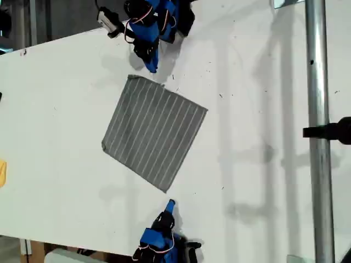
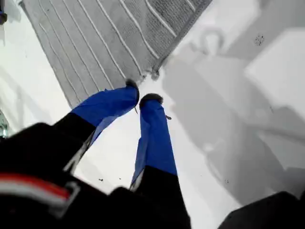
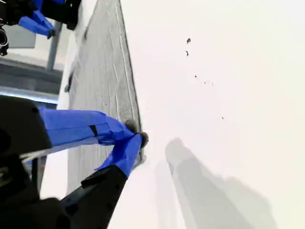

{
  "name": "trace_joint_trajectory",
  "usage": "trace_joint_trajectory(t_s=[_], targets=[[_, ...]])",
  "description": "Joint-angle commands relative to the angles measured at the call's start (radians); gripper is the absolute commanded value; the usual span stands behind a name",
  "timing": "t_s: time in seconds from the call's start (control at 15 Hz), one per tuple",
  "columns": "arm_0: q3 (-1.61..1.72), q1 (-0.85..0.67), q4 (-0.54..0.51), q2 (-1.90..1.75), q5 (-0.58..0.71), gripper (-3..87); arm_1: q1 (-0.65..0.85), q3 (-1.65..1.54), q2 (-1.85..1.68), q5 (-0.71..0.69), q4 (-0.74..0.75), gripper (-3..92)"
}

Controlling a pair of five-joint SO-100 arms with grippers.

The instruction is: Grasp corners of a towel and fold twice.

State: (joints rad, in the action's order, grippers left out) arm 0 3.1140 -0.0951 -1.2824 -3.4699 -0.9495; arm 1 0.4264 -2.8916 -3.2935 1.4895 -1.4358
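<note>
The grey towel (image 1: pixel 155 132) with thin white stripes lies flat on the white table, turned like a diamond. My first gripper (image 1: pixel 152 67) hangs at the top of the exterior view, just off the towel's upper corner (image 1: pixel 131 78). In the first wrist view its blue fingertips (image 2: pixel 134 90) stand a narrow gap apart, nothing between them, a little short of the towel's hem (image 2: pixel 157 64). My second gripper (image 1: pixel 170 205) is at the bottom of the exterior view, by the lower corner (image 1: pixel 166 190). Its tips (image 3: pixel 137 135) meet over the towel's edge (image 3: pixel 131 95); the cloth stays flat there.
A metal pole (image 1: pixel 319 131) with a black clamp (image 1: pixel 332 131) runs down the exterior view's right. A yellow object (image 1: pixel 2 172) sits at its left edge. Small dark specks (image 3: pixel 188 41) dot the table (image 1: pixel 258 82) beside the towel.
</note>
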Motion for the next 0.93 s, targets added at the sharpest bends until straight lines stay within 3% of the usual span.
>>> trace_joint_trajectory(t_s=[0.0, 0.67, 0.87], targets=[[0.006, -0.160, -0.008, -0.005, -0.718, -2.6, -0.037, 0.008, -0.002, -0.114, 0.061, -0.3], [-0.006, -0.144, -0.020, -0.005, -0.709, -2.9, -0.078, 0.078, -0.002, -0.115, 0.012, -0.3], [-0.086, -0.164, -0.052, -0.003, -0.681, -2.9, -0.132, 0.181, 0.049, -0.144, 0.087, -0.3]])
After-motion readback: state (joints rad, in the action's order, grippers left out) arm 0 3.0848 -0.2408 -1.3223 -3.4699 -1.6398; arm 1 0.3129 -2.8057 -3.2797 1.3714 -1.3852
